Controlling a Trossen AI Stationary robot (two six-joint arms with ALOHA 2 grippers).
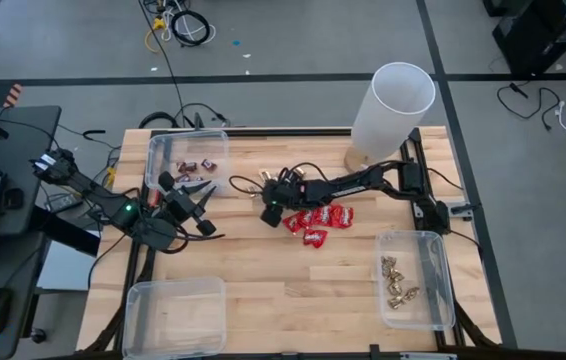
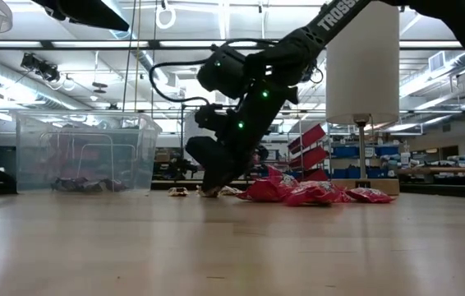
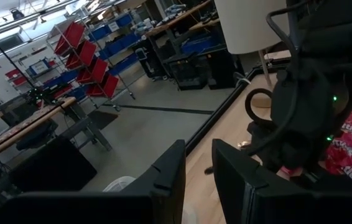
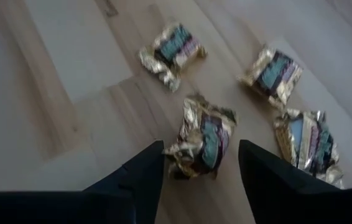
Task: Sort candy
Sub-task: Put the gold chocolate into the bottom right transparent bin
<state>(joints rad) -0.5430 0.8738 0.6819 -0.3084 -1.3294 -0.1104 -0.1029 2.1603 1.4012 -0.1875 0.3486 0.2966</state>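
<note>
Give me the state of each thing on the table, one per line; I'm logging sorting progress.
Right pincer: open, straddling a gold-foil candy on the table, not gripping.
Left pincer: beside the bin with purple bars, nothing visibly held.
Red packets: loose pile on the table, unsorted.
Purple bars: in the far-left bin.
Gold pieces: some sorted into the right bin.
Near-left bin: empty.
White cylinder: upright.

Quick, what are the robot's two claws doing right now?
Left gripper: empty, fingers slightly apart, hanging beside the bin with dark bars.
Right gripper: open, fingers either side of a gold-foil candy, not yet gripping.
</note>
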